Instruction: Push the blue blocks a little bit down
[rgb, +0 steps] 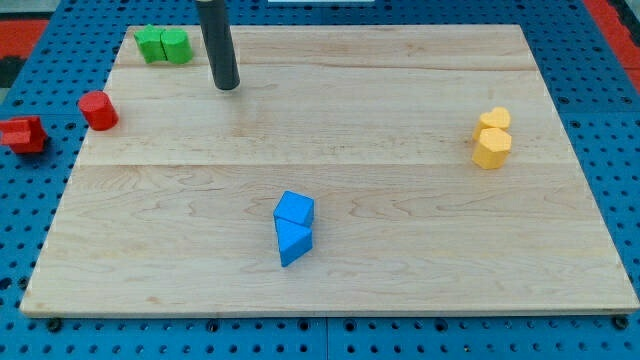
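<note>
Two blue blocks touch each other below the board's middle: an upper blue block (295, 208) and a lower blue wedge-like block (292, 242). My tip (227, 86) is at the view's upper left, far above and left of the blue blocks, not touching any block. The dark rod rises from it out of the view's top.
Two green blocks (164, 45) sit together at the board's top left, just left of my tip. A red cylinder (98, 110) stands on the left edge and a red block (22, 134) lies off the wooden board (420, 260). Two yellow blocks (492, 137) touch at the right.
</note>
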